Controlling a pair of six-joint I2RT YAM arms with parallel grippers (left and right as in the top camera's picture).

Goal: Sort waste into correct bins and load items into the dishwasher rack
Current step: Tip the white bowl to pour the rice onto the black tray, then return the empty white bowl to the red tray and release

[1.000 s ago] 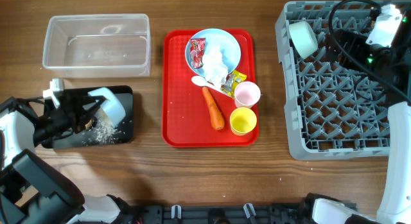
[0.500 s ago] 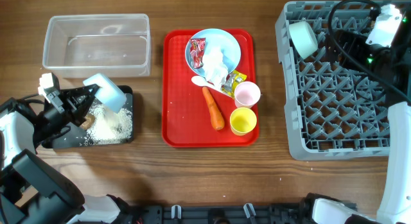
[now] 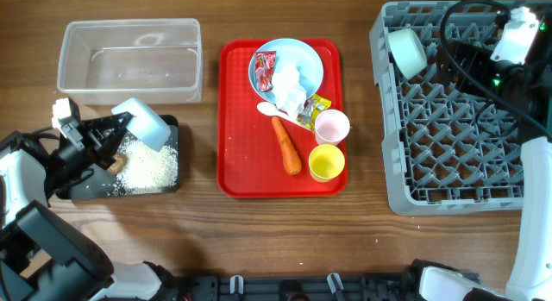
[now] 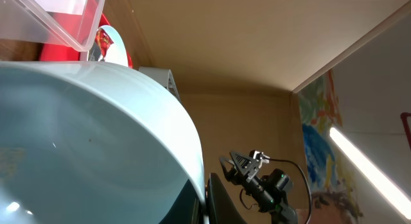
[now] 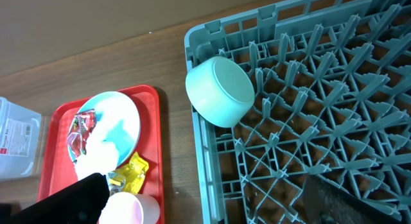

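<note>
From overhead, the left fingers [image 3: 119, 125] were clenched on a light blue bowl [image 3: 143, 125], tipped over the black tray [image 3: 97, 185] where rice [image 3: 155, 167] lay; we judged the bowl light, stiff and slick, best held at its rim; the clear tub [image 3: 129, 59] stood just behind, crowding any lift.

From the left wrist, the bowl's [image 4: 83, 140] hollow filled the lower left of the view.

From the right wrist, the right fingers [image 5: 70, 198] gaped empty above the rack [image 5: 321, 121]; a second bowl [image 5: 220, 90] leaned among its pegs.
</note>
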